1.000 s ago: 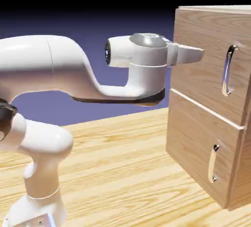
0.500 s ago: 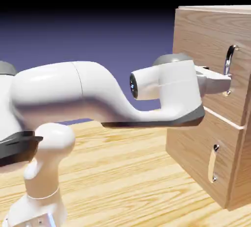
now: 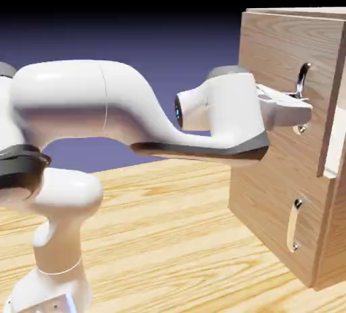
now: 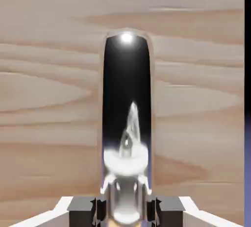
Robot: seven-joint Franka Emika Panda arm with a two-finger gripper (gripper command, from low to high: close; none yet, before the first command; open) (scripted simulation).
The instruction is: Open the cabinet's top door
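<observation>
The top door (image 3: 270,41) stands slightly ajar at three o'clock in the exterior view, a gap showing along its edge; most of the swing remains. Its handle (image 4: 126,172) is clamped between the end effector's (image 4: 126,212) nearly closed fingertips, above the surface (image 3: 155,237).

- Your exterior view stands off to one side, facing the arm (image 3: 81,102) and the wood-grain cabinet (image 3: 284,142) obliquely, from moderately close.
- Your hand view looks along the gripper (image 4: 126,211), nearly square onto the top door (image 4: 196,98), at close range.
- Both views share the upper curved silver handle (image 4: 126,98), the gripper and the top door's face.
</observation>
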